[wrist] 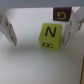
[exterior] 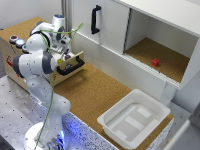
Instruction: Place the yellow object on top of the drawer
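The yellow object (wrist: pixel 50 37) is a small yellow cube with a black N on it. In the wrist view it rests on a pale surface between my fingers. My gripper (wrist: pixel 42 36) is open, with one finger (wrist: pixel 9 27) on each side of the cube and neither touching it. In the exterior view my gripper (exterior: pixel 63 51) is low over the top of the drawer (exterior: pixel 15 62), a pale beige box with a black bar handle (exterior: pixel 70 66), at the exterior view's left. The cube is just visible there.
A dark block marked G (wrist: pixel 61 13) lies just beyond the cube. Three small round things (exterior: pixel 16 41) sit on the drawer's far end. A white tub (exterior: pixel 134 118) stands on the cork table. A small red block (exterior: pixel 155 62) lies in the open cabinet beside the white door (exterior: pixel 107 22).
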Controlling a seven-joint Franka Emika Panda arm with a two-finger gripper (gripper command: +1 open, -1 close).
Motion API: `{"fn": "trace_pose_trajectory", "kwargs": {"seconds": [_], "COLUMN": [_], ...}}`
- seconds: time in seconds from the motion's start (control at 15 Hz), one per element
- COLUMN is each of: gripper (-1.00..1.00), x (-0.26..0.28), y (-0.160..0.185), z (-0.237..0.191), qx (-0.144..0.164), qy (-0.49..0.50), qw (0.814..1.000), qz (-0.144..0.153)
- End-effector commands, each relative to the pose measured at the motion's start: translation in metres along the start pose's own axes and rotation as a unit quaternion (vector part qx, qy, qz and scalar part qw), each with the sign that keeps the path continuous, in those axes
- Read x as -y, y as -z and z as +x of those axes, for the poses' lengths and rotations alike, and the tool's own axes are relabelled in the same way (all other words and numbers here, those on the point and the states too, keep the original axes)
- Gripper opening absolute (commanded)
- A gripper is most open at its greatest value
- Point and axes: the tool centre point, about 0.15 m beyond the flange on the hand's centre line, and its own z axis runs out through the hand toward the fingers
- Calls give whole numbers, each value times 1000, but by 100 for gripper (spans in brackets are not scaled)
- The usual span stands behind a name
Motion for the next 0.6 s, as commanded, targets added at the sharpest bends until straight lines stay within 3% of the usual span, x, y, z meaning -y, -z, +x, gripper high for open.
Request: {"fn": "trace_pose_trajectory", "kwargs": {"seconds": [0.0, 0.07, 0.13, 0.53], "gripper": [100, 100, -100, -100], "x": [-10, -10, -11, -14], "y": [-21, -21, -17, -11], "z": [-3, -2, -1, -2], "qx": [-33, -39, -51, -55], "qy": [-13, -14, -25, -52], "qw": [999, 999, 998, 997], "qz": [31, 30, 24, 8]}}
